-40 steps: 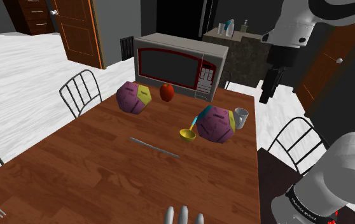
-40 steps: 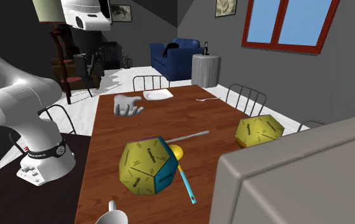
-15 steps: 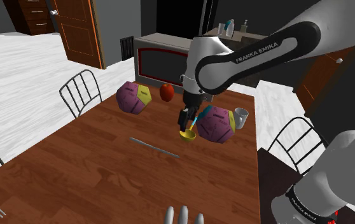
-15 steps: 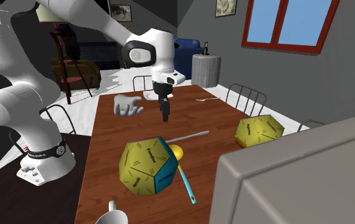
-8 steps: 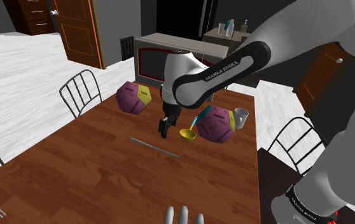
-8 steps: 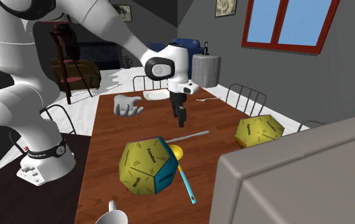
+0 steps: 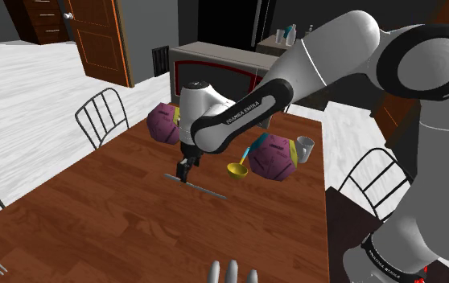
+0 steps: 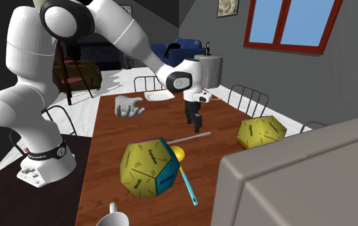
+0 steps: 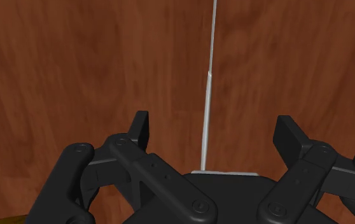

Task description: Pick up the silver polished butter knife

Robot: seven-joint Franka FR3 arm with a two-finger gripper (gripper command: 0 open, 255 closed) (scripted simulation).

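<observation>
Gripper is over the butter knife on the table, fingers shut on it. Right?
No, the fingers are open. The wrist view shows the gripper over the butter knife on the table, its fingers standing apart on either side, not touching it.

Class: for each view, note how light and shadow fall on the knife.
Shoulder view: the knife is a dull grey streak, no glint. Second exterior view: it reads pale, no shadow visible on the table. Wrist view: a thin, evenly lit line between the open jaws, no glare.
</observation>
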